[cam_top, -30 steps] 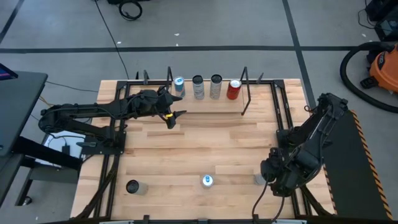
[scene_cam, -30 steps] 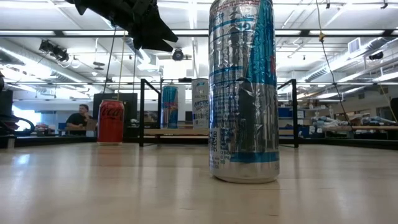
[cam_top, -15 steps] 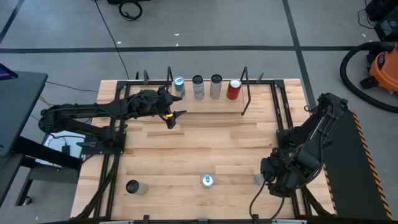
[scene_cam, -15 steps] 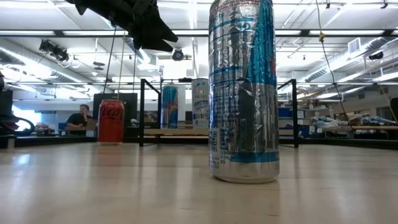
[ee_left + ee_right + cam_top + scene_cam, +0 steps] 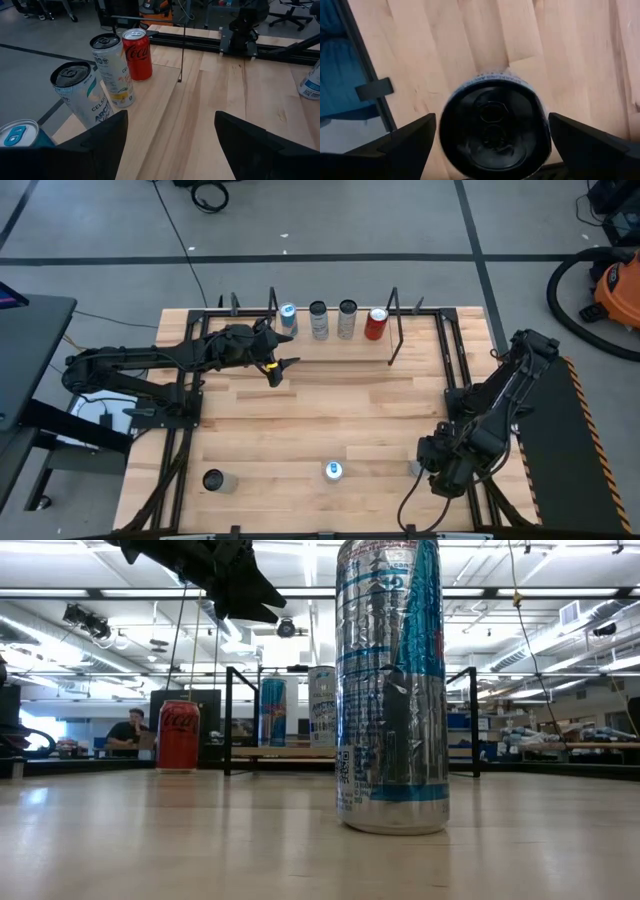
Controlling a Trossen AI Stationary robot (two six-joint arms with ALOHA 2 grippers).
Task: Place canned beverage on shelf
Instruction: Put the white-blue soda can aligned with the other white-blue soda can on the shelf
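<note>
We count eight drink cans: four upright aluminium cans [image 5: 331, 320] on the light wood plank shelf [image 5: 330, 336], three at the counter's [image 5: 330, 405] six-o'clock edge, one on the table left of the shelf.

The left arm reaches across the table's far side, its left gripper [image 5: 284, 365] held aloft with fingers spread. The right arm folds down at the near right corner, right gripper [image 5: 492, 137] pointing downward, fingers wide apart.
</note>
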